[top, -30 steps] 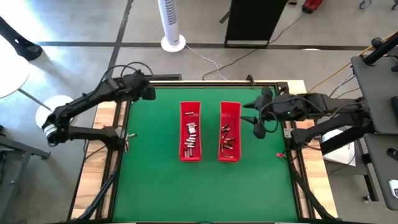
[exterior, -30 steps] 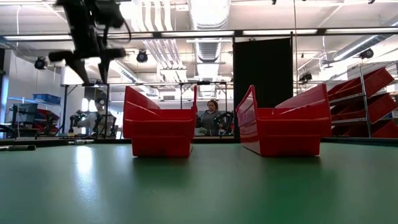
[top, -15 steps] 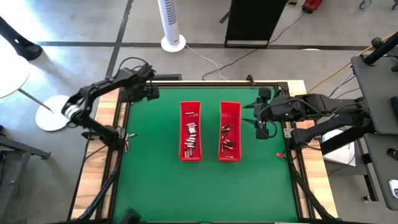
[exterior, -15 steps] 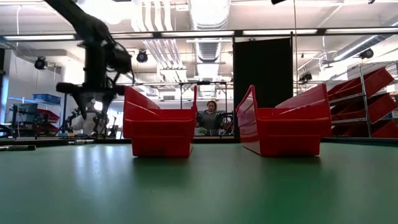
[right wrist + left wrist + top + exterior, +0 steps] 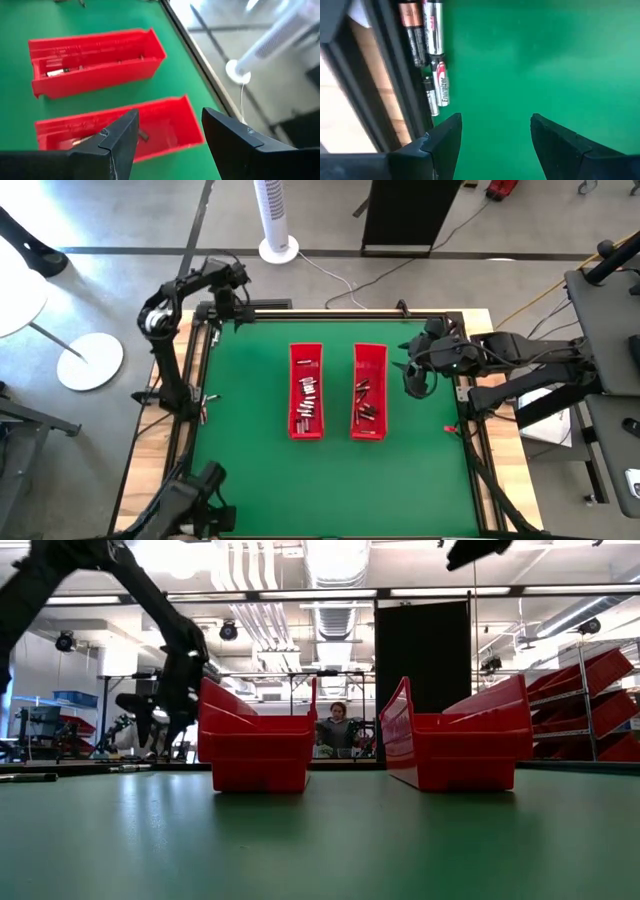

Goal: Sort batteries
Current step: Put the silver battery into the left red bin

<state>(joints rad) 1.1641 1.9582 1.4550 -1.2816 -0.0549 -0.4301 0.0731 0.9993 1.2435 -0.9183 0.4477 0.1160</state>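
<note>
Two long red trays stand side by side mid-table, the left tray (image 5: 306, 390) and the right tray (image 5: 369, 391). Both hold several small silvery and dark batteries (image 5: 307, 395). More batteries (image 5: 434, 55), silvery and dark with reddish labels, lie on the green mat against the black frame rail. My left gripper (image 5: 495, 135) is open and hangs low at the table's far-left corner (image 5: 226, 312), just beside those loose batteries. My right gripper (image 5: 167, 131) is open and hovers to the right of the right tray (image 5: 414, 377), touching nothing.
A black frame rail (image 5: 395, 75) and a wooden border (image 5: 160, 440) edge the green mat (image 5: 250, 470). Small objects lie at the left rail (image 5: 205, 396) and the right rail (image 5: 450, 429). A person (image 5: 340, 725) sits in the room beyond the table.
My left arm has swung its elbow toward the far edge, and its gripper has come down from high above the table to just over the mat at the far-left corner. The trays and their batteries have stayed in place.
</note>
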